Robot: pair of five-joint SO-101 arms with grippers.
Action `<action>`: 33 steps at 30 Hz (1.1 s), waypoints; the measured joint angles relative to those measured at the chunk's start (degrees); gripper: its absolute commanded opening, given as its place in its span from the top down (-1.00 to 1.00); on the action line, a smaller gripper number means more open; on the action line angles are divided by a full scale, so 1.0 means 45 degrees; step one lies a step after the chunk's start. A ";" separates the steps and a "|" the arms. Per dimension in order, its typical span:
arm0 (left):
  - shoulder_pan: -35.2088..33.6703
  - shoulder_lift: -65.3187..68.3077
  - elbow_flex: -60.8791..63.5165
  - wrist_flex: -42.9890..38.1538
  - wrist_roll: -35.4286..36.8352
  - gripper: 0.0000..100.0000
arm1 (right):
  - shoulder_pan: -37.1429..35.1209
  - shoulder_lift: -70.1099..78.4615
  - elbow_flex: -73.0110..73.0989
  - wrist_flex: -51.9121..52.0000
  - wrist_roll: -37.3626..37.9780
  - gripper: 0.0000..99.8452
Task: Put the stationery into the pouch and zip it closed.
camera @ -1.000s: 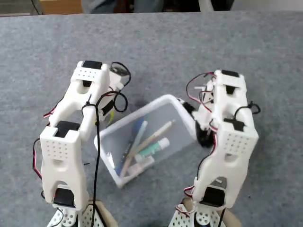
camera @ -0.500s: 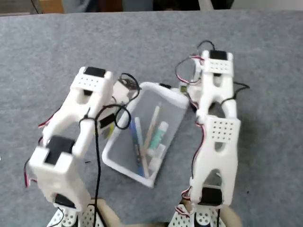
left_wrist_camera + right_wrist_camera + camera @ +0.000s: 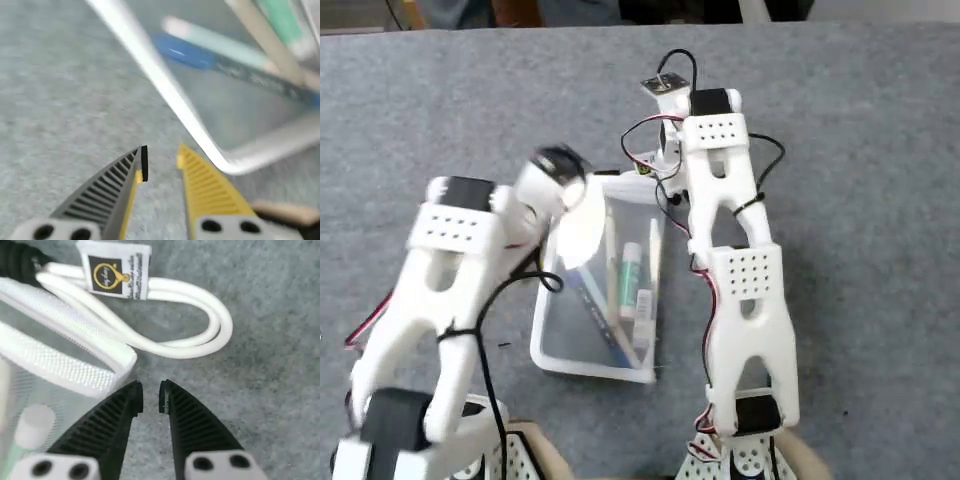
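Several pens (image 3: 590,300) and a green-capped stick (image 3: 630,262) lie inside the clear pouch (image 3: 588,366), so I judge the loading done and the zip the step in hand. The pouch rests flat on the counter (image 3: 860,150) between my two arms. Its long axis runs from the arm bases out toward the far side, and the stationery lies along that axis.

The zip end is the far one. There the white tape (image 3: 60,367) ends at a corner with a cord loop (image 3: 200,335) and a tag (image 3: 114,270). A dark piece (image 3: 17,262) beside the tag may be the slider, though I cannot be sure.

My right pincer (image 3: 150,397) sits just off that corner, over bare counter. Its fingers are a narrow gap apart and hold nothing. The loop lies just ahead of it, so this arm is the nearer one to the zip.

My left pincer (image 3: 161,162) is also slightly apart and empty. It is close beside the pouch's long white edge, moving off to the left, away from the pouch.
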 measured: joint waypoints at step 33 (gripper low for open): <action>-0.4376 0.1270 -0.0645 -0.3048 0.1973 0.34 | -0.1582 -0.0176 -0.0156 -0.0430 0.7092 0.50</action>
